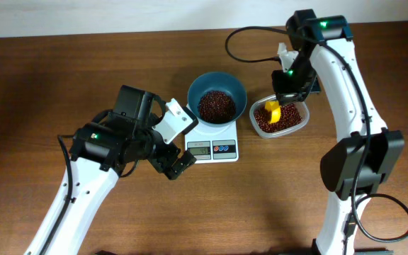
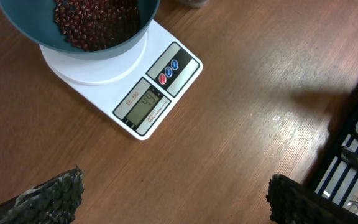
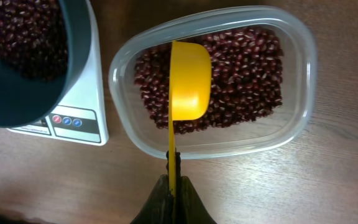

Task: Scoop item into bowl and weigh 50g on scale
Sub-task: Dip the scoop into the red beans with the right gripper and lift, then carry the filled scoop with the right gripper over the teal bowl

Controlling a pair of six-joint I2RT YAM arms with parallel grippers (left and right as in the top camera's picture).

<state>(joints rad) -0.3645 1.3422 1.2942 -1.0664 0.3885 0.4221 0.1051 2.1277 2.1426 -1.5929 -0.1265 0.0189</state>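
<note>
With the yellow scoop (image 3: 188,78) held tight in the shut right gripper (image 3: 174,186) and the left gripper (image 2: 173,190) spread wide and empty, few beans (image 3: 247,68) should be taken and trickled into the teal bowl (image 1: 239,91).

even bright light, soft shadows, sharp

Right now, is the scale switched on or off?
On: in the left wrist view the scale has dark digits on its grey display, with the bowl of beans standing on it.

Overhead plus wrist close-ups, scale (image 1: 212,152) shared
</note>
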